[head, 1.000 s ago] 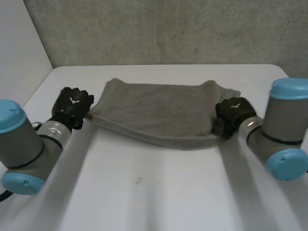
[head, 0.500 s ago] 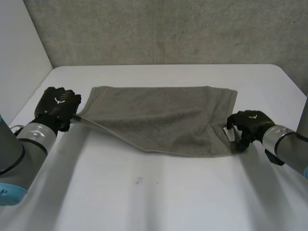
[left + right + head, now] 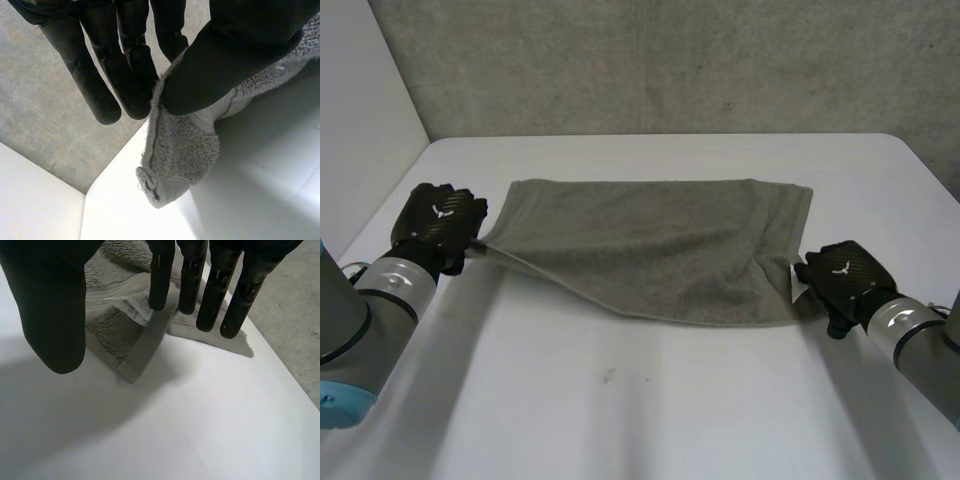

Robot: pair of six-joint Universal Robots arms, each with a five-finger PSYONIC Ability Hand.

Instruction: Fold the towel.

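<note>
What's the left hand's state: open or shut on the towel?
Shut on the grey terry towel: black left hand pinches its corner between thumb and fingers.

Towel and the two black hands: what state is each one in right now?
towel: spread across the table, its near left corner lifted, its near right corner lying down.
left hand: shut, thumb and fingers pinching the towel's near left corner.
right hand: open, fingers straight over the near right corner, thumb apart.
</note>
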